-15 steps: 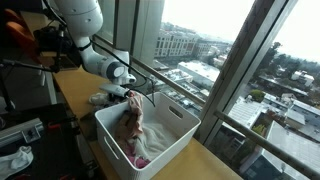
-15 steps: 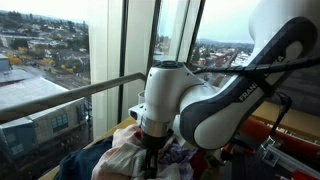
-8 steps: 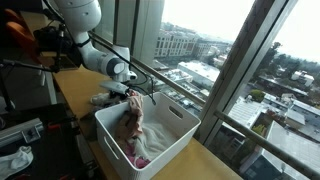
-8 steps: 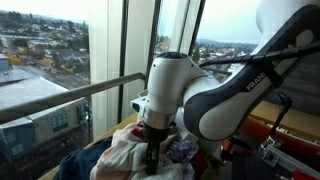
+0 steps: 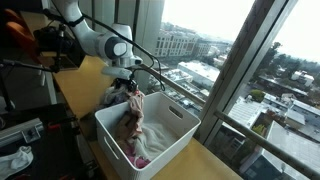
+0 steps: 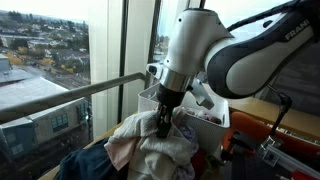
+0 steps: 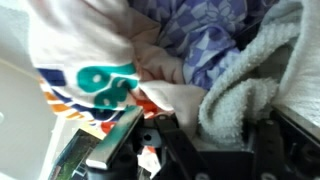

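My gripper (image 5: 128, 86) is shut on a fold of a white terry towel (image 7: 240, 88), which lies against the fingers in the wrist view. The towel belongs to a heap of clothes (image 6: 150, 150) lying on the wooden counter beside a white basket (image 5: 172, 140). In an exterior view the gripper (image 6: 163, 123) stands upright over the heap with cloth drawn up to it. Next to the towel lie a cream garment with a teal print (image 7: 88, 70) and a blue patterned cloth (image 7: 205, 40). More clothes (image 5: 133, 125) lie in the basket.
A window wall with a metal rail (image 5: 185, 92) runs right behind the basket and the heap. Dark equipment and cables (image 5: 25, 125) crowd one side of the counter. A red object (image 6: 290, 135) stands to the side of the arm.
The jaws have closed on the towel. The arm has since risen above the heap, pulling the cloth up with it.
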`<state>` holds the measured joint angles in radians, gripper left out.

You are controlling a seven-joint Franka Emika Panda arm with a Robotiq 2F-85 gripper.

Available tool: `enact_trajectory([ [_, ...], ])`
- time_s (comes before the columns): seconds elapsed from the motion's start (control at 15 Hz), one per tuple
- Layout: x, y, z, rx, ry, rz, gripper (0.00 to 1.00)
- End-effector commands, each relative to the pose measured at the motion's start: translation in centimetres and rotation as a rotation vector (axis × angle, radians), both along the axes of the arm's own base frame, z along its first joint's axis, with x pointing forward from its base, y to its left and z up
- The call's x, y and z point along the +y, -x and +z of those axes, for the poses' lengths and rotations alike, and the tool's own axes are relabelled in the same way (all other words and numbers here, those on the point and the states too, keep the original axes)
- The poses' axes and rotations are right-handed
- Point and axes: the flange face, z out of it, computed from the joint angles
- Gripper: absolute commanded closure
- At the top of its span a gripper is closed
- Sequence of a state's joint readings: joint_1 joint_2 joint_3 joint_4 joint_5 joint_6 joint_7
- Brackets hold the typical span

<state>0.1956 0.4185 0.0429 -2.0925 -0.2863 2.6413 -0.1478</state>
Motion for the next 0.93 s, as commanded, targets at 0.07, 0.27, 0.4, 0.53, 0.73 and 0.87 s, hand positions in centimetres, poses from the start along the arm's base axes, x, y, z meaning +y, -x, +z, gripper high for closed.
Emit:
enact_trajectory([
  [0.07, -4.1, 1.9, 8.6, -0.07, 0.043, -0.055, 1.0],
  [0.27, -7.1, 2.2, 15.0, -0.139, 0.052, -0.114, 1.0],
  [0.4, -9.7, 2.4, 19.4, -0.179, 0.069, -0.159, 1.0],
  [0.53, -12.4, 2.8, 22.9, -0.21, 0.088, -0.203, 1.0],
  [0.73, -16.1, 3.6, 26.3, -0.239, 0.102, -0.269, 1.0],
  [0.87, -18.1, 3.9, 27.0, -0.245, 0.112, -0.306, 1.0],
])
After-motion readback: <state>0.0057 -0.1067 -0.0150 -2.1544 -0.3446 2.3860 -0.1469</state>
